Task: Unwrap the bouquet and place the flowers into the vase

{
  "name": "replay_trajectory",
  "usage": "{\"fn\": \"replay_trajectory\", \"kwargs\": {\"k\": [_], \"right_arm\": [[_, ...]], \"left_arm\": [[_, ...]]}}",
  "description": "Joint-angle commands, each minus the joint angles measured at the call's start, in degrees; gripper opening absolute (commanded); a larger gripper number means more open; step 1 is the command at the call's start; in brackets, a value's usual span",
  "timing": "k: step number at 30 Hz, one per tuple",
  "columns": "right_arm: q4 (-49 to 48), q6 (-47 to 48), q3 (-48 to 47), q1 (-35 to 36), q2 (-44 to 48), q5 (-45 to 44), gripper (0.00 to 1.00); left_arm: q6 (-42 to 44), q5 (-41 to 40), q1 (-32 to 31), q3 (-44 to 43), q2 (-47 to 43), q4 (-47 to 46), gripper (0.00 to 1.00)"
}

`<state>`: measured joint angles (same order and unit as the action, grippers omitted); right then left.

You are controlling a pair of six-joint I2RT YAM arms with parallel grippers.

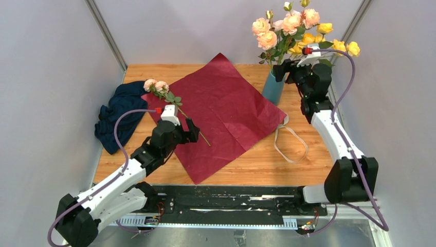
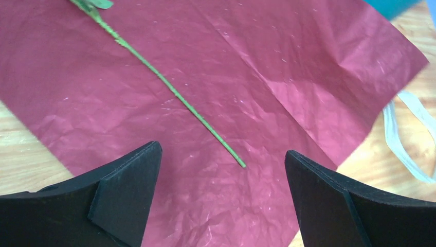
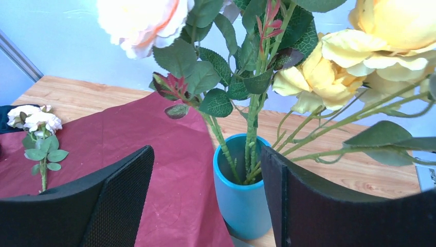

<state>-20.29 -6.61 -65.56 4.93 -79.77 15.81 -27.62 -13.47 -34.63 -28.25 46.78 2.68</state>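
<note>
flowers (image 1: 288, 28) in vase (image 1: 273, 88); right wrist alone shows stems (image 3: 250, 139) inside its mouth; both jaws wide.

Left arm (image 1: 115, 182), at seven o'clock, and right arm (image 1: 329, 131), at four o'clock, have white shells between black joints. A purple cable (image 1: 116, 129) with a red plug (image 1: 158, 109) trails along each. The left gripper (image 2: 221, 148) has smooth black wedge fingers (image 2: 128, 195); the right gripper (image 3: 206, 146) has finely meshed ones.

A dark navy cloth (image 1: 121, 116) lies crumpled in a heap on the left side of a wooden table (image 1: 257, 167); its folds are bunched and uneven, and it reaches the table's left edge. The table top is light orange-brown with visible grain; pale grey walls (image 1: 46, 77) close it in on the left, back and right, with slim metal posts (image 1: 105, 33) at the two far corners.
</note>
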Motion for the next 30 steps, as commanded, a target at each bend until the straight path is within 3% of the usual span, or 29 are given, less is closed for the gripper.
{"fn": "replay_trajectory", "kwargs": {"k": [1, 7, 12, 18, 24, 30], "right_arm": [[1.3, -0.5, 4.0, 0.9, 4.7, -0.9, 0.8], [-0.4, -2.6, 10.9, 2.1, 12.1, -1.4, 0.8], [0.8, -2.6, 13.6, 5.8, 17.8, -0.1, 0.8], [1.0, -3.9, 17.7, 9.7, 25.2, 0.5, 0.8], [1.7, -4.4, 18.3, 11.0, 27.8, 1.7, 0.79], [0.7, -6.1, 18.3, 11.3, 27.0, 4.1, 0.79]], "left_arm": [[-8.3, -10.9, 0.1, -6.4, 5.5, 7.2, 0.99], [-22.5, -24.9, 0.1, -17.3, 15.6, 20.0, 1.0], [-31.6, -30.1, 1.8, -29.1, 26.9, 29.2, 0.99], [-40.5, -28.7, 8.7, -35.7, 38.2, 29.4, 0.9], [-42.1, -28.8, 12.6, -46.5, 53.5, 35.2, 0.86], [-41.1, -26.2, 15.3, -52.1, 62.0, 34.1, 0.83]]}}
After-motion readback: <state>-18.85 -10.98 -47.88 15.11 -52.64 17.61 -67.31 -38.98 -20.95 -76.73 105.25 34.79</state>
